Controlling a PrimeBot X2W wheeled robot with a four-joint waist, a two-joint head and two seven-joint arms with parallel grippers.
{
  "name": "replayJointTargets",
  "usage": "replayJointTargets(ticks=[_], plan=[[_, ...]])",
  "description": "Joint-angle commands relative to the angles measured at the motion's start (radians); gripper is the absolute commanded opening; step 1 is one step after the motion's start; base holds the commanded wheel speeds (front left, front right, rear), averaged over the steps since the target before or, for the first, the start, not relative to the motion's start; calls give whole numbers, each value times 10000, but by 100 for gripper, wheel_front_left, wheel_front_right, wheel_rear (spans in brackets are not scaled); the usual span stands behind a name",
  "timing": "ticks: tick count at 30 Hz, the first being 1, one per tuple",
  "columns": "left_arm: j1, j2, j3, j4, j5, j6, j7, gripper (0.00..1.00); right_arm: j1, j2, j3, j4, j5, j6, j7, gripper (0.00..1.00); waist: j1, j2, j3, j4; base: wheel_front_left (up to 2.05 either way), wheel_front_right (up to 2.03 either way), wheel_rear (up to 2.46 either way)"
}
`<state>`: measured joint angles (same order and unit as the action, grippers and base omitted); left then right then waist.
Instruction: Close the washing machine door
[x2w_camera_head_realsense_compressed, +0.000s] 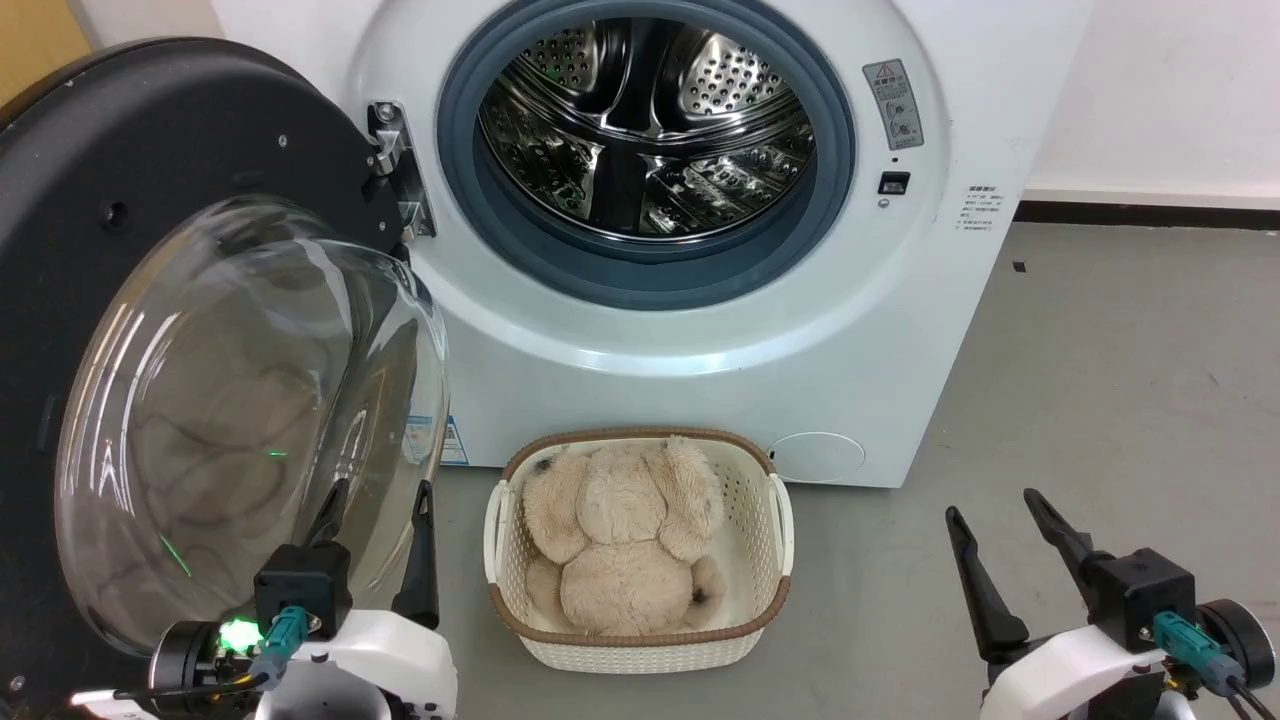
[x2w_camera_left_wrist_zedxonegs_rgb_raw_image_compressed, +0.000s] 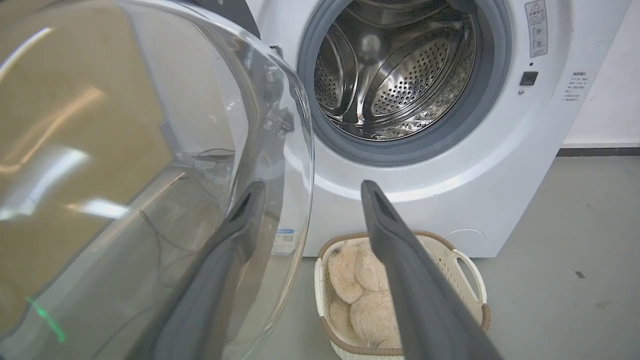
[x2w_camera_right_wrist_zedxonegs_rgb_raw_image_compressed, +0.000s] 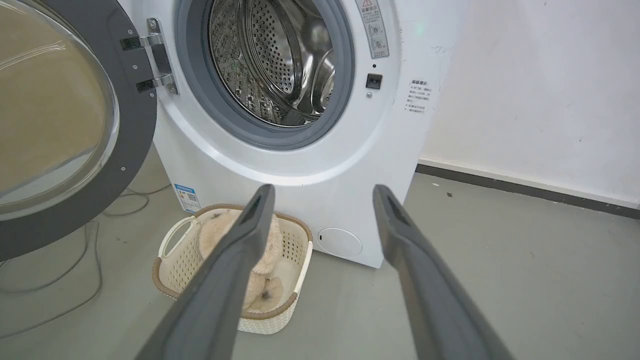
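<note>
- Head view: I see the big round black glass-windowed washing machine door (x2w_camera_head_realsense_compressed: 150, 150) wide open, left of the white front-loading washing machine (x2w_camera_head_realsense_compressed: 850, 330).
- Left wrist view: my left gripper (x2w_camera_left_wrist_zedxonegs_rgb_raw_image_compressed: 311, 187) is spread and empty, by the glass.
- Right wrist view: my right gripper (x2w_camera_right_wrist_zedxonegs_rgb_raw_image_compressed: 324, 190) is spread and empty.

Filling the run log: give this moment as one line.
washing machine door: open | left gripper: open, beside door | right gripper: open, apart from door

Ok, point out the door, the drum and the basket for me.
door (x2w_camera_head_realsense_compressed: 120, 180): head view, on its upper black rim.
drum (x2w_camera_head_realsense_compressed: 745, 85): head view, on the perforated steel wall.
basket (x2w_camera_head_realsense_compressed: 640, 655): head view, on its white front wall.
</note>
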<state>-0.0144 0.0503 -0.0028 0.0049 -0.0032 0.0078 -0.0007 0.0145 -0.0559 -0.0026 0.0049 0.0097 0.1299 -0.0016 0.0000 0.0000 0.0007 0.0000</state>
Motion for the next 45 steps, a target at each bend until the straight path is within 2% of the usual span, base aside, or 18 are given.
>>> replayJointTargets(ticks=[1, 4, 5, 6, 7, 28, 45], plan=[[-4, 0, -32, 1, 4, 100, -91, 100, -7, 4, -54, 10, 55, 0, -85, 100, 0, 0, 6, 2, 0, 0, 0], [-8, 0, -70, 1, 8, 188, -154, 100, -9, 5, -101, 7, 97, 0, -148, 100, 0, 0, 15, 5, 0, 0, 0], [-9, 1, -82, 1, 9, 216, -174, 94, -10, 6, -116, 7, 111, 1, -168, 100, 0, 0, 17, 7, 0, 0, 0], [-11, 2, -95, 1, 11, 245, -195, 42, -10, 6, -131, 6, 125, 1, -189, 100, 0, 0, 20, 9, 0, 0, 0], [-14, 5, -110, 1, 12, 271, -216, 0, -11, 7, -146, 3, 139, 1, -210, 100, 0, 0, 22, 12, 0, 0, 0], [-617, 167, -423, -537, -37, 489, -633, 0, -37, 15, -475, -41, 389, 2, -627, 100, 0, 0, 112, 350, 0, 0, 0], [-1815, 395, -574, -1691, -79, 329, -989, 0, -75, 23, -791, -87, 510, 3, -982, 100, 0, 0, 255, 1269, 0, 0, 0]])
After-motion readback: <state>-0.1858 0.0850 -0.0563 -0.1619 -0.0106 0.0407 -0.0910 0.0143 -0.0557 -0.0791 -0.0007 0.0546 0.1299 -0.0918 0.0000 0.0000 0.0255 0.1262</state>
